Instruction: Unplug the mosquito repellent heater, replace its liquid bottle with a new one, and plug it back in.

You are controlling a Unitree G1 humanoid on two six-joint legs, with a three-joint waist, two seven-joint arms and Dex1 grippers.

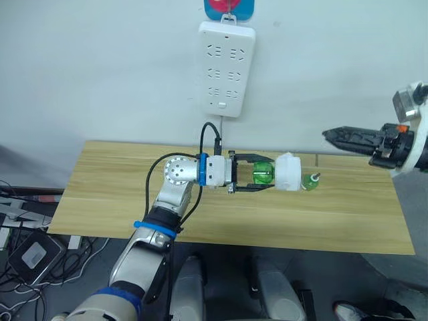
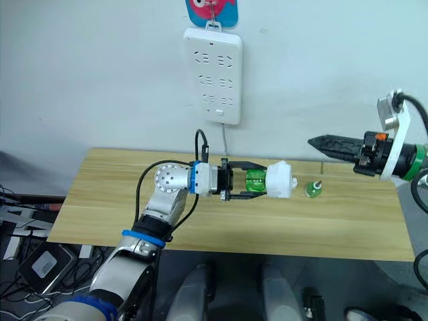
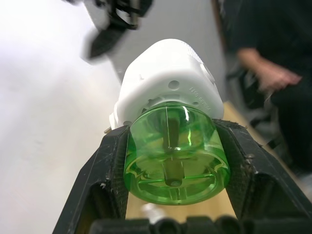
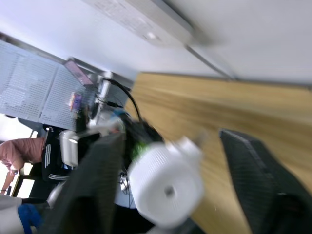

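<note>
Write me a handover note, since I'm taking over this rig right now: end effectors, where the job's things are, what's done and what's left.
Left end effector: shut on the green liquid bottle, which is still seated in the mosquito repellent heater, held over the wooden table.
Right end effector: open and empty, held in the air at the heater's far side, not touching it.
Second green bottle: standing on the table just beyond the heater.
Power strip: on the wall, no plug in it.
Done: heater unplugged.
Left: separate the held bottle from the heater, fit the other one, plug back in.
</note>
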